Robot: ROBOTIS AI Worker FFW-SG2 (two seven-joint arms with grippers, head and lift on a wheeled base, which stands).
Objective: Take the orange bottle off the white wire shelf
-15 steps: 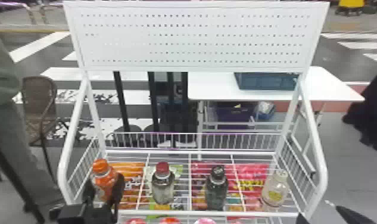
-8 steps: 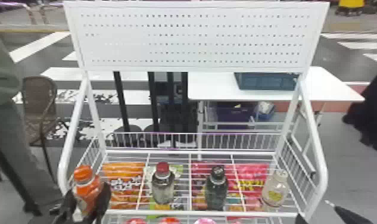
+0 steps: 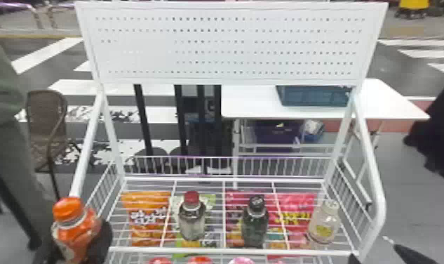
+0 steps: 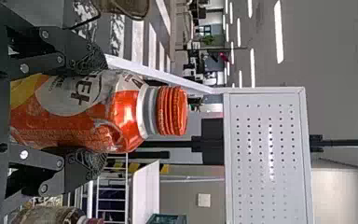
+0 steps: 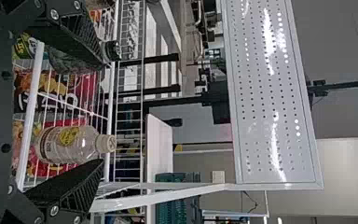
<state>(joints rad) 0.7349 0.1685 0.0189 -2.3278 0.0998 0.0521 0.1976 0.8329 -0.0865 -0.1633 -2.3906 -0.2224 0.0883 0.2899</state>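
Left end effector (image 3: 78, 240) clamps orange bottle (image 3: 76, 227) by its body, roughly upright, cap up, near left front corner of white wire shelf (image 3: 231, 251). Right end effector (image 3: 374, 252) is wide, nothing gripped. Red-capped (image 3: 192, 221), black-capped (image 3: 255, 223) and clear bottles (image 3: 323, 224) stand on shelf.
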